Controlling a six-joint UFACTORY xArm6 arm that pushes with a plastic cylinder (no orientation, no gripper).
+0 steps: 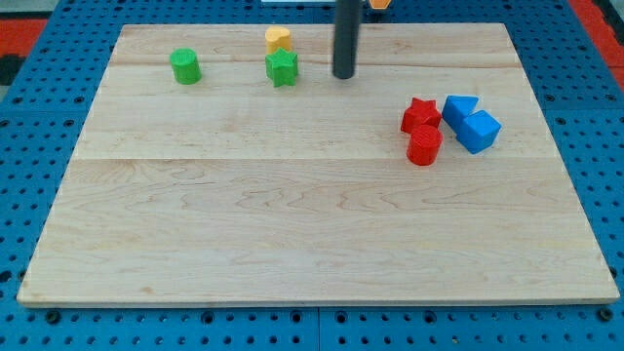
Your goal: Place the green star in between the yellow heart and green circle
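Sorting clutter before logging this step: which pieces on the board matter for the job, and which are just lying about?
In the job: green star block, yellow heart block, green circle block, my tip.
Lying about: red star block, red round block, two blue blocks.

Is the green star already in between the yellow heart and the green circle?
No. The green star sits just below the yellow heart; the green circle is far left.

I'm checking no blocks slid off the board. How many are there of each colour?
Green: 2, the green cylinder block and green star block
Yellow: 1, the yellow heart block
Red: 2, the red star block and red cylinder block
Blue: 2, the blue block and second blue block
Total: 7
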